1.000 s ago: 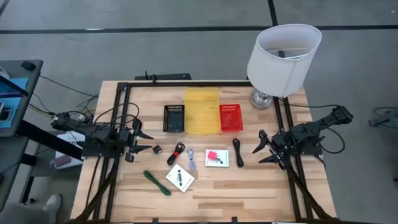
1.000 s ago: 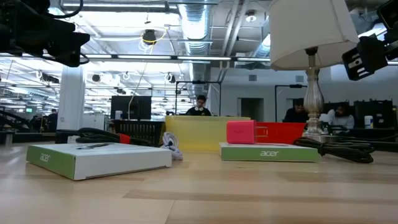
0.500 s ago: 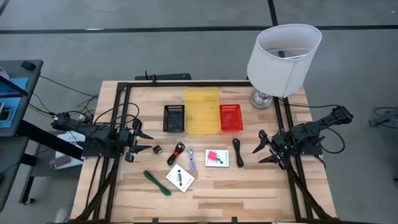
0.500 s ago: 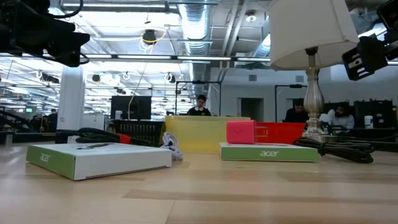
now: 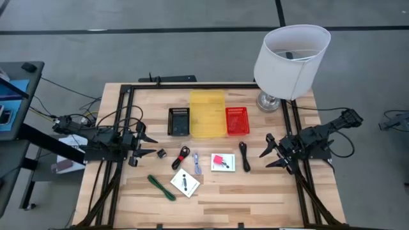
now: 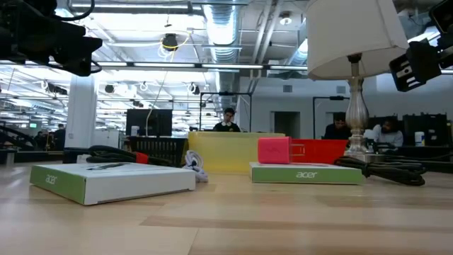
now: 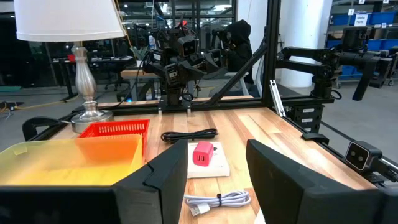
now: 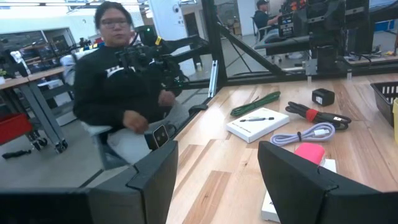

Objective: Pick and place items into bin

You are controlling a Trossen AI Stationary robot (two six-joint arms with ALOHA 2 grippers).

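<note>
On the table lie a white box with a pink charger on it, a white box with a black mark (image 5: 185,183), a green cord (image 5: 161,187), a black cord (image 5: 245,155), a red-black cord (image 5: 181,157), a tiny black block (image 5: 162,153) and a pale cable (image 5: 197,163). Behind them stand a black bin (image 5: 179,121), a yellow bin (image 5: 207,114) and a red bin (image 5: 237,121). My left gripper (image 5: 146,145) is open at the left, beside the black block. My right gripper (image 5: 268,154) is open at the right, beside the black cord. Both are empty.
A white-shaded lamp (image 5: 291,54) stands at the far right corner. A black frame (image 5: 192,85) runs along the table's far, left and right sides. A person (image 8: 124,93) sits beyond the table's left side. Bare wood lies along the near edge (image 5: 255,198).
A person's foot by the table's near left corner has gone out of the high view. The arms and the items have kept still.
</note>
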